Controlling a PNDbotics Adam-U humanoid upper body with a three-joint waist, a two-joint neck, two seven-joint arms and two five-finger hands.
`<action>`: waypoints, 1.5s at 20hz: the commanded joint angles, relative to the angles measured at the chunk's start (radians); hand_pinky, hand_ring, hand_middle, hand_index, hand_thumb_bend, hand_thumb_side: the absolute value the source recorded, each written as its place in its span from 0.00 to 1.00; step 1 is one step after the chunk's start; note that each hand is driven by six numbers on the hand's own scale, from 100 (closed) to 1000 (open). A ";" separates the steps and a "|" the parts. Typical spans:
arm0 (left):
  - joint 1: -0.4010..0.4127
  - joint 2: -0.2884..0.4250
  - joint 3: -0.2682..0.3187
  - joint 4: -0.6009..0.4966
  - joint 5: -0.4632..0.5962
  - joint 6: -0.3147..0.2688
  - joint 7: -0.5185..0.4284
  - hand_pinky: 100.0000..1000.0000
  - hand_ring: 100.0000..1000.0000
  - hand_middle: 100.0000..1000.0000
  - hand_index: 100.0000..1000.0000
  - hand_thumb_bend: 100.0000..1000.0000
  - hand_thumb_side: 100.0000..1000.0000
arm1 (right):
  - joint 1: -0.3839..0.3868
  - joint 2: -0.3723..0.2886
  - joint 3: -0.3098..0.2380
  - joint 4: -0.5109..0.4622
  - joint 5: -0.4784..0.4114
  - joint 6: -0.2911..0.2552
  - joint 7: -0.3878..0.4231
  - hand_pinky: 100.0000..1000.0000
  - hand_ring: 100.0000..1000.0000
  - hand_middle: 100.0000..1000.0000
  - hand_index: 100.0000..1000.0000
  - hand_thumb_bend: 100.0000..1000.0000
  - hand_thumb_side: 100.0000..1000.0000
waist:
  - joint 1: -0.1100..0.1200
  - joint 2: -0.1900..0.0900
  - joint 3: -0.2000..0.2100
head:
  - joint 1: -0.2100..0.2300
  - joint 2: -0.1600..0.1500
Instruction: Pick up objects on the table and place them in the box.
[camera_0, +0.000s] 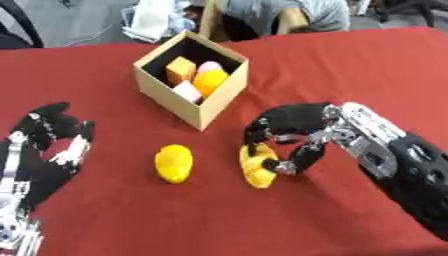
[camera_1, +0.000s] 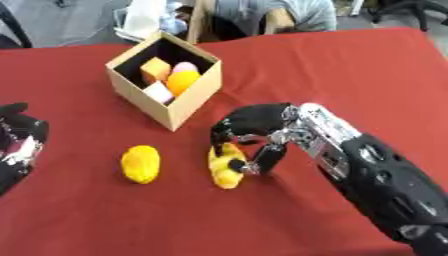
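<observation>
Two yellow pieces sit on the red table (camera_0: 350, 65) below the box (camera_0: 206, 111), and my main worry is the one under my right hand (camera_0: 293, 131). That elongated yellow object (camera_0: 256, 169), lower centre of the frame, seems caught only at its upper end, between curled fingers above and the thumb at its side. If I lift now, I judge it could pivot and slip out, or roll toward the rounder yellow object (camera_0: 173, 163) lying just to its left. Carrying it up to the box, upper centre, also risks clipping the near cardboard wall, since several things already fill it. So the right hand is curled narrow, pinching that piece while it rests on the cloth. My left hand (camera_0: 54, 137) idles at the left edge, fingers relaxed, touching nothing.
</observation>
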 joint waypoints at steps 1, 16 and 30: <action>-0.005 0.015 0.005 -0.015 -0.006 -0.002 -0.001 0.63 0.52 0.50 0.74 0.35 0.29 | -0.040 -0.042 -0.028 -0.046 -0.006 0.016 -0.036 0.76 0.75 0.68 0.33 0.02 0.00 | -0.013 -0.012 0.001 | 0.000 -0.014; -0.012 0.005 -0.008 -0.020 -0.002 0.001 -0.008 0.63 0.52 0.50 0.74 0.36 0.29 | -0.316 0.051 -0.221 0.165 0.026 0.213 -0.125 0.75 0.73 0.68 0.35 0.03 0.00 | 0.001 -0.017 0.037 | -0.015 -0.022; -0.025 -0.004 -0.034 -0.024 0.009 0.004 -0.036 0.63 0.51 0.49 0.74 0.36 0.29 | -0.392 0.257 -0.336 0.562 0.270 0.301 -0.297 0.75 0.77 0.74 0.81 0.13 0.24 | 0.009 -0.008 0.110 | -0.064 -0.031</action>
